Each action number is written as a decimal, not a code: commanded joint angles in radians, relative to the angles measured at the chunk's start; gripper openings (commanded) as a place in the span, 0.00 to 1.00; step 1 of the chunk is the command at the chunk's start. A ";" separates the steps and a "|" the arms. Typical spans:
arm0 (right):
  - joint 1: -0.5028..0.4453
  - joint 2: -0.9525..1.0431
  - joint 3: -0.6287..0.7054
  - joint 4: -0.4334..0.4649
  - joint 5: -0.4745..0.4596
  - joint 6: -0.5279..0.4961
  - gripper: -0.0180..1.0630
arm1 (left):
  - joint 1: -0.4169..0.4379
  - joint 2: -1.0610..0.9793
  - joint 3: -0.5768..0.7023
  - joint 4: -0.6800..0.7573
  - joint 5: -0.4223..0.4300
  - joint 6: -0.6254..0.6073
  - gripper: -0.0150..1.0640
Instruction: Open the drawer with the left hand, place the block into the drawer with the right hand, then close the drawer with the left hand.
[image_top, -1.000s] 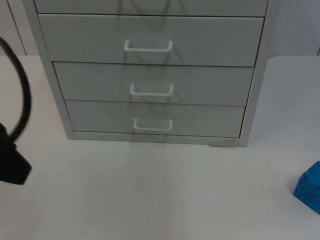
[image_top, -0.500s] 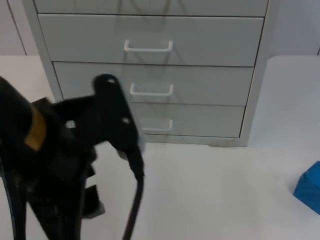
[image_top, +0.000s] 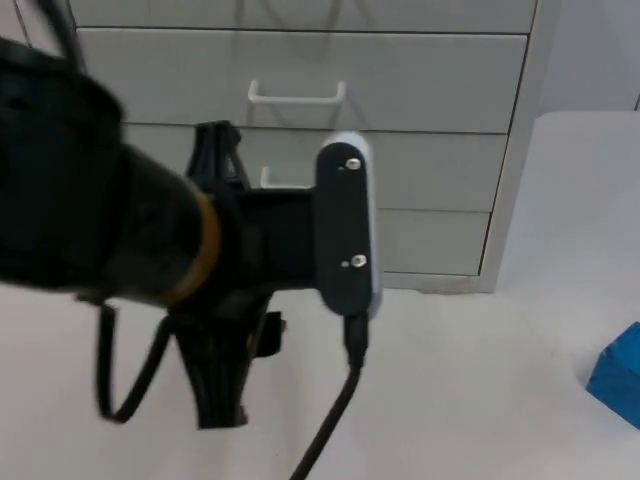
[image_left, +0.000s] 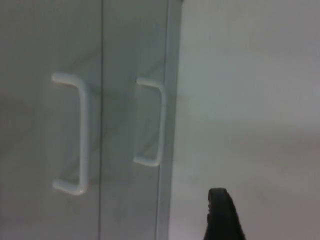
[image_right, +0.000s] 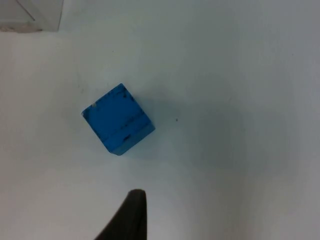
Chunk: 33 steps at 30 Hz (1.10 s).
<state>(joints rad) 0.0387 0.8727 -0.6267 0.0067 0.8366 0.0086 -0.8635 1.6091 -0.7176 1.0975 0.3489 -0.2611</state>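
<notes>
A grey drawer cabinet stands at the back of the table with all its drawers shut. Its upper white handle is visible, and my left arm covers the right part of the middle handle. My left gripper hangs in front of the lower drawers, turned on its side. In the left wrist view two white handles lie a short way ahead of the left gripper. A blue block rests on the table at the right edge. My right gripper waits close beside the blue block, apart from it.
White table top lies in front of the cabinet. A corner of the cabinet's base sits beyond the block. The table's right part runs beside the cabinet.
My left arm has swung in from the left edge to the front of the drawers and now covers the lower handles. The block and the drawers have not moved.
</notes>
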 joint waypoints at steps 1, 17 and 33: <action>-0.008 0.001 -0.006 -0.007 -0.015 -0.001 0.99 | -0.006 0.046 -0.037 0.032 0.020 -0.042 0.48; -0.008 0.001 -0.006 -0.007 -0.011 -0.001 0.99 | -0.006 0.376 -0.227 0.454 0.164 -0.387 0.48; -0.008 0.001 -0.006 -0.007 -0.019 -0.001 0.99 | 0.081 0.496 -0.261 0.647 0.157 -0.600 0.45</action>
<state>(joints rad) 0.0387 0.8727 -0.6267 0.0067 0.8329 0.0086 -0.7948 2.0883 -0.9642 1.7339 0.5173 -0.8425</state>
